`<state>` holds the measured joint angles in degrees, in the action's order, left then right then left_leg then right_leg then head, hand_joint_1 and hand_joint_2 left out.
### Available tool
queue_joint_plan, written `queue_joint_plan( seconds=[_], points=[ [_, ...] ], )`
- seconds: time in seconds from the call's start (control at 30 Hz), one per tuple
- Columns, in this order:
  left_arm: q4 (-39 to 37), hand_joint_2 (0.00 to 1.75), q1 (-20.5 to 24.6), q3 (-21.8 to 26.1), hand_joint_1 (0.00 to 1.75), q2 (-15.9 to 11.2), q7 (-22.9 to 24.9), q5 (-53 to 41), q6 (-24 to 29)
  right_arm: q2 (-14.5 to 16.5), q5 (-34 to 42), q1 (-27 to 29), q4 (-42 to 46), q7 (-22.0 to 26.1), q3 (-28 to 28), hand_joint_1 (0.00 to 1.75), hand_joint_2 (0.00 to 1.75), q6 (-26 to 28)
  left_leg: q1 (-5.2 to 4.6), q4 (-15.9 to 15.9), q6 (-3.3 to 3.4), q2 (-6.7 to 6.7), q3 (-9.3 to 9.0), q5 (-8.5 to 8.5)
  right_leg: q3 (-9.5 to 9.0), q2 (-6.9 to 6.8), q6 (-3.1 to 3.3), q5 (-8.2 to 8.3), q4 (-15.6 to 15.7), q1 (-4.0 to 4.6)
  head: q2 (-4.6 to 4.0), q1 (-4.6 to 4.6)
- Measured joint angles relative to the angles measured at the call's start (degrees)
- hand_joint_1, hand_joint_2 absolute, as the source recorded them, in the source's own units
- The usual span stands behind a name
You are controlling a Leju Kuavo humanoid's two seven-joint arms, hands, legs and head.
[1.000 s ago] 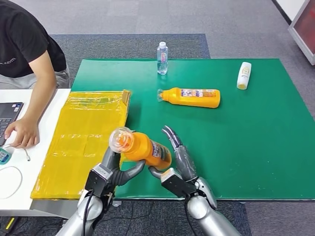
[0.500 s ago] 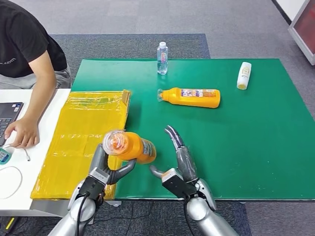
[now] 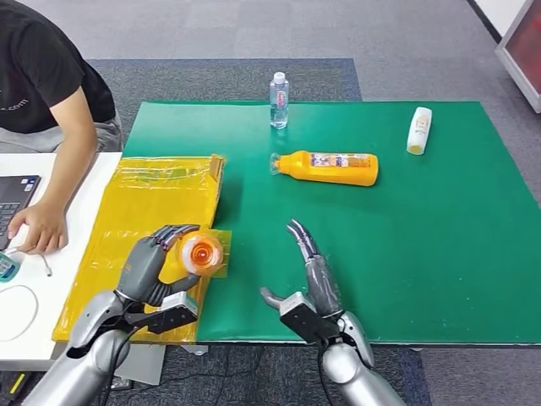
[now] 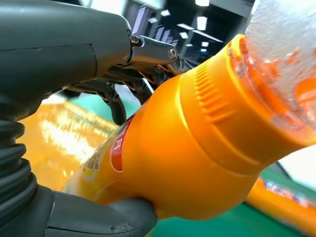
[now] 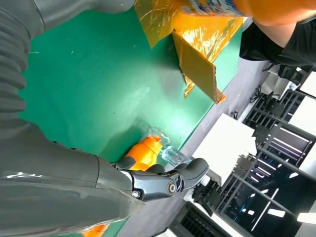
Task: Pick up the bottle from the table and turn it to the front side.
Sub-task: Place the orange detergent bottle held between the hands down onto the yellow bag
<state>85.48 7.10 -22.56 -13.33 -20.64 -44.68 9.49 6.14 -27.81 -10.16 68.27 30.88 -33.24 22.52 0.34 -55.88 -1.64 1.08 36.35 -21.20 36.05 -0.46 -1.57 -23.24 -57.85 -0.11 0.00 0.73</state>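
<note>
At the 9 o'clock edge a person's hand point(image 3: 40, 227) rests by a laptop point(image 3: 16, 199) on the white counter point(image 3: 76, 228). Toward 7 o'clock the left hand point(image 3: 150, 266) grips the orange bottle point(image 3: 199, 253), fingers point(image 3: 167, 233) wrapped around its body, clear cap facing the camera, above the yellow cardboard sheet point(image 3: 146, 211). At 6 o'clock the right hand point(image 3: 306, 275) hovers over the green mat point(image 3: 414, 254), fingers spread and holding nothing. Toward 12 o'clock a second orange bottle point(image 3: 329, 167) lies flat, a small water bottle point(image 3: 278, 100) standing beyond it. At 1 o'clock lies a white bottle point(image 3: 419, 129).
</note>
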Motion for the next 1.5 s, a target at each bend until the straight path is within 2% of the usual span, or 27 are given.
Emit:
queue_joint_plan(
  seconds=[0.17, 0.33, 0.53, 0.67, 0.7, 0.8, 0.83, 1.0, 1.33, 1.5],
  points=[
    [-0.94, 1.75, 2.41, -0.61, 1.75, -3.32, 2.7, -7.18, -1.39, 0.29, -0.42, 0.56, 0.05, -0.03, 1.15, 0.0, 1.75, -0.66, 0.0, 0.0, -0.1, 0.02, -0.08, -0.07, -0.02, 0.05, 0.08, 0.04, 0.0, 0.01, 0.0, 0.0],
    [-2.26, 1.75, 3.44, -0.81, 1.75, -5.61, 4.06, -8.94, -0.91, 0.38, -0.67, 1.58, 0.39, -0.52, 2.72, 0.0, 1.75, -0.47, 0.01, 0.0, -0.16, 0.02, -0.12, -0.03, -0.02, 0.05, 0.11, 0.05, -0.03, 0.01, 0.0, 0.01],
    [-4.57, 1.75, 4.62, -0.83, 1.75, -5.42, 4.27, -9.16, -0.7, 0.4, -1.35, 2.1, 0.45, -0.61, 3.47, 0.0, 1.75, -0.51, 0.02, 0.0, -0.17, 0.02, -0.14, -0.02, -0.05, 0.05, 0.13, 0.05, -0.04, 0.02, 0.0, 0.01],
    [-6.53, 1.75, 5.42, -0.87, 1.73, -4.37, 4.31, -8.63, -0.24, 0.46, -1.6, 2.22, 0.44, -0.68, 3.56, 0.0, 1.75, -0.5, 0.02, 0.0, -0.17, 0.01, -0.19, -0.02, -0.11, 0.04, 0.13, 0.05, -0.04, 0.02, 0.0, 0.01],
    [-7.28, 1.75, 5.71, -0.9, 1.43, -3.83, 4.21, -8.32, 0.01, 0.5, -1.73, 2.22, 0.43, -0.68, 3.59, 0.0, 1.75, -0.49, 0.02, 0.0, -0.17, 0.01, -0.22, -0.02, -0.14, 0.04, 0.13, 0.05, -0.04, 0.02, 0.0, 0.0],
    [-9.85, 1.75, 6.58, -1.08, 0.14, -1.81, 3.87, -7.46, 0.76, 0.56, -2.02, 2.22, 0.43, -0.69, 3.67, 0.0, 1.75, -0.49, 0.02, 0.0, -0.17, 0.01, -0.3, -0.02, -0.22, 0.04, 0.13, 0.06, -0.04, 0.02, 0.0, 0.01],
    [-10.68, 1.75, 6.77, -1.16, 0.0, -1.13, 3.84, -7.2, 0.89, 0.57, -2.08, 2.21, 0.43, -0.72, 3.68, 0.0, 1.75, -0.49, 0.02, 0.0, -0.17, 0.01, -0.31, -0.02, -0.23, 0.04, 0.14, 0.07, -0.04, 0.02, 0.0, 0.01],
    [-14.07, 1.75, 6.9, -1.57, 0.0, 1.28, 3.88, -6.44, 0.93, 0.73, -2.32, 2.2, 0.4, -0.84, 3.69, 0.0, 1.75, -0.49, 0.02, 0.0, -0.22, 0.02, -0.28, 0.04, -0.16, 0.05, 0.17, 0.13, -0.04, 0.02, 0.0, 0.01],
    [-18.35, 1.75, 8.45, -1.97, 0.0, 4.21, 4.0, -5.51, 1.63, 1.03, -2.12, 2.17, -0.1, -0.83, 3.7, 0.0, 1.75, -0.29, 0.02, 0.0, -0.22, 0.01, -0.21, 0.03, -0.12, 0.05, 0.16, 0.08, -0.04, 0.02, 0.0, 0.01],
    [-19.47, 1.75, 8.9, -2.2, 0.0, 5.07, 4.26, -5.83, 4.6, 1.03, -1.72, 2.32, -0.33, -0.55, 3.78, 0.0, 1.75, 0.46, 0.02, 0.0, -0.23, 0.01, -0.2, 0.03, -0.11, 0.05, 0.15, 0.08, -0.04, 0.02, 0.0, 0.01]
  ],
)
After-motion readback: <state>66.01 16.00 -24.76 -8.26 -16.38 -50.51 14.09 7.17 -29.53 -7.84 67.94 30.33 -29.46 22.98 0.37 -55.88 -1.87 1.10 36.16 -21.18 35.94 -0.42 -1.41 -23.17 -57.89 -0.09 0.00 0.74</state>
